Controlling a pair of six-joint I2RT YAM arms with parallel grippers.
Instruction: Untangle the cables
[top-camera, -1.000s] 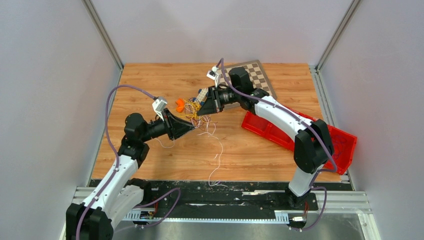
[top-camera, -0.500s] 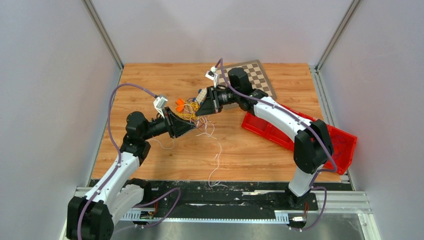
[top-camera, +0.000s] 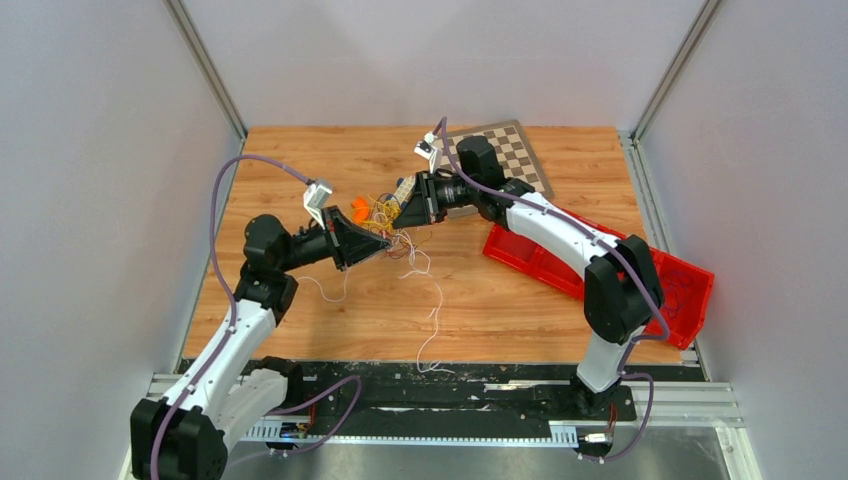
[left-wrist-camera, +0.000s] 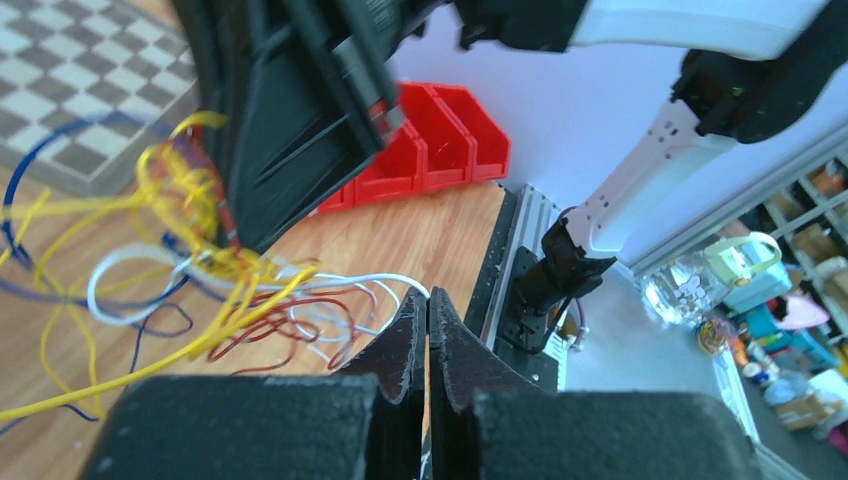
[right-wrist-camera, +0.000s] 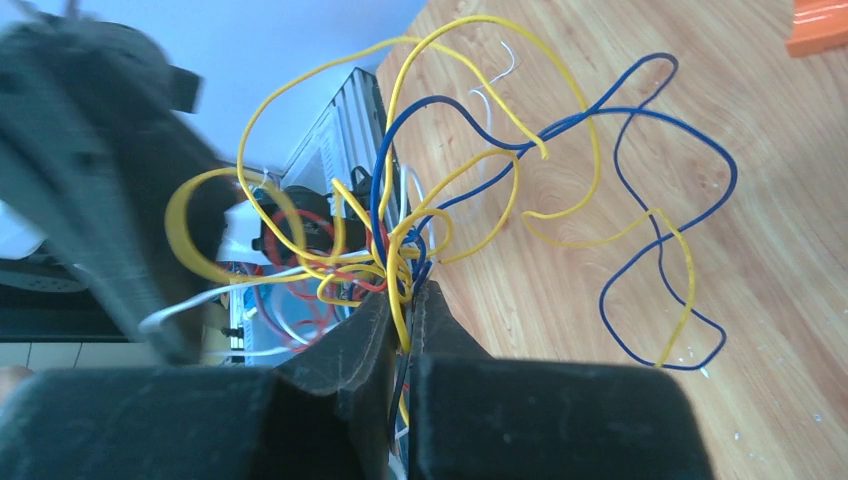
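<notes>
The cables (top-camera: 384, 214) are a knot of thin yellow, blue, red and white wires held above the table's middle, between my two grippers. My left gripper (top-camera: 386, 245) is shut; in the left wrist view its tips (left-wrist-camera: 428, 297) pinch a white wire (left-wrist-camera: 340, 280) that runs back into the bunch (left-wrist-camera: 200, 250). My right gripper (top-camera: 397, 211) is shut on the bunch; in the right wrist view its tips (right-wrist-camera: 405, 300) clamp yellow, blue and black wires (right-wrist-camera: 400, 250). Blue and yellow loops (right-wrist-camera: 640, 200) hang free over the wood. White wires (top-camera: 432, 320) trail toward the near edge.
A chessboard (top-camera: 512, 150) lies at the back behind the right arm. Red bins (top-camera: 690, 290) sit at the right under the right arm. A small orange object (top-camera: 358, 212) lies beside the bunch. A metal rail (top-camera: 450, 385) runs along the near edge.
</notes>
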